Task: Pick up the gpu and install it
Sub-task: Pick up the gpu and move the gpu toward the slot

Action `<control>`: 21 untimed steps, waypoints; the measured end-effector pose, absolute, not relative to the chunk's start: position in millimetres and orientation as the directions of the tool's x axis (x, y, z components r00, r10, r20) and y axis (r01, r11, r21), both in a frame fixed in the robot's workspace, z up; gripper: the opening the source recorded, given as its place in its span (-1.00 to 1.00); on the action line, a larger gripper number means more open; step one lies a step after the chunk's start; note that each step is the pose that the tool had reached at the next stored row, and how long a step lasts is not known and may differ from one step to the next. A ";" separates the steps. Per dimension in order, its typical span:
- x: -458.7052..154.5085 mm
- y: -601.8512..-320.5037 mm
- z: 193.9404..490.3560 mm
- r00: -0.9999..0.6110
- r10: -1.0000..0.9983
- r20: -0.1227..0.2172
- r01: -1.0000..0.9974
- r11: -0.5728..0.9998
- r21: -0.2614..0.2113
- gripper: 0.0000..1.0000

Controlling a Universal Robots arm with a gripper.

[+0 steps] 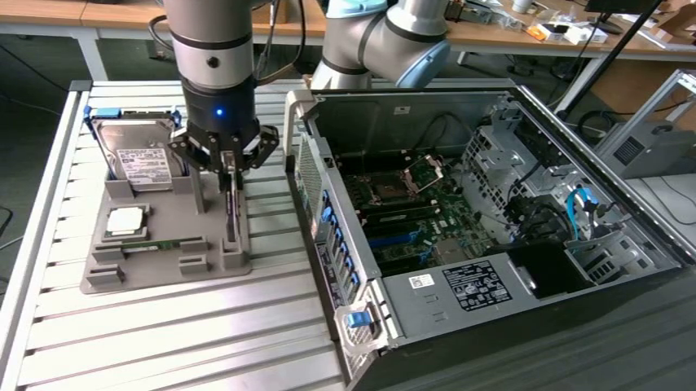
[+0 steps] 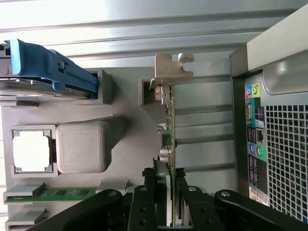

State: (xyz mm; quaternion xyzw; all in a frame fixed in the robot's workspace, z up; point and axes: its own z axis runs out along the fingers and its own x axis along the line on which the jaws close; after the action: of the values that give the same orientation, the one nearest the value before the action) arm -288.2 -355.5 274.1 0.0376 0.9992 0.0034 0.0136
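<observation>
While gpu (image 2: 169,120) stands edge-up between the jaws, gripper (image 2: 168,177) clenched on it, gray tray (image 1: 163,274) underneath also holds hard drive (image 1: 147,160), memory stick (image 1: 163,244).

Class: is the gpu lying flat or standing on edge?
Standing on edge: the gpu rises thin from the gray holder slots, gripper clamped on its top edge.

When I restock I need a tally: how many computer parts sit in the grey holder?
4: hard drive at the holder's far end, processor mid-holder, memory stick just nearer than it, gpu on edge along the side facing the computer case, gripped by the tool.
</observation>
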 end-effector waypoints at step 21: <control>-288.2 -355.5 289.6 -0.997 0.075 -0.027 0.075 0.997 0.008 -0.46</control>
State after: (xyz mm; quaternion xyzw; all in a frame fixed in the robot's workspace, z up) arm -288.2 -355.5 289.6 0.0376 0.9992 0.0034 0.0136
